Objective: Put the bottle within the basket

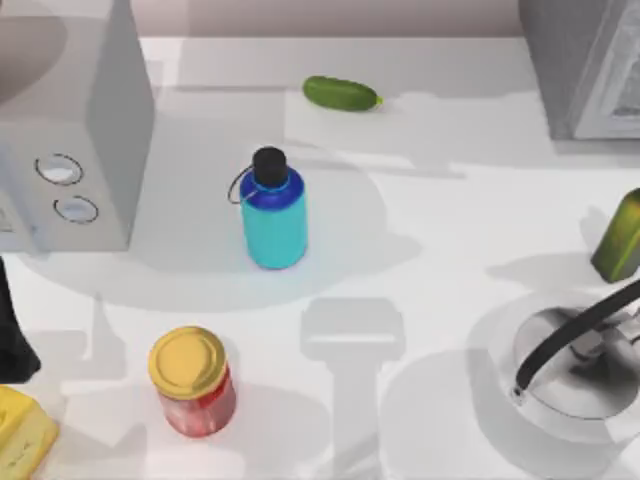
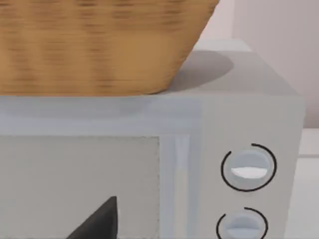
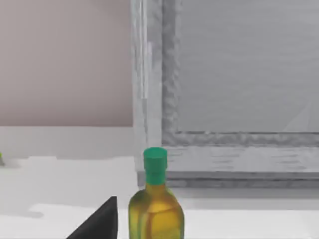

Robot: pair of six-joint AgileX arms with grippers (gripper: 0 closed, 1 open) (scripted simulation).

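Our left end effector shows as a dark wedge at the lower edge of the left wrist view, and we cannot tell how wide it stands. The same holds for our right end effector, a like wedge at the lower edge of the right wrist view.

In the top view our left arm is a dark shape at the left edge. Our right arm is out of that view. Nearest along the lower part of that frame are a yellow block in the lower left corner and a red jar with a yellow lid.

The bottle is on the white table, left of centre. Its black cap points toward the top of the frame. It is well apart from both arms.

At the right edge is an olive-green bottle. A cucumber lies near the top, left of a grey cabinet.

The left wrist view faces the microwave and its two round dials. The woven basket rests on top of it. The top view gives the microwave as a grey box at upper left.

The right wrist view shows the olive-green bottle upright with a green cap, before the cabinet's framed grey panel.
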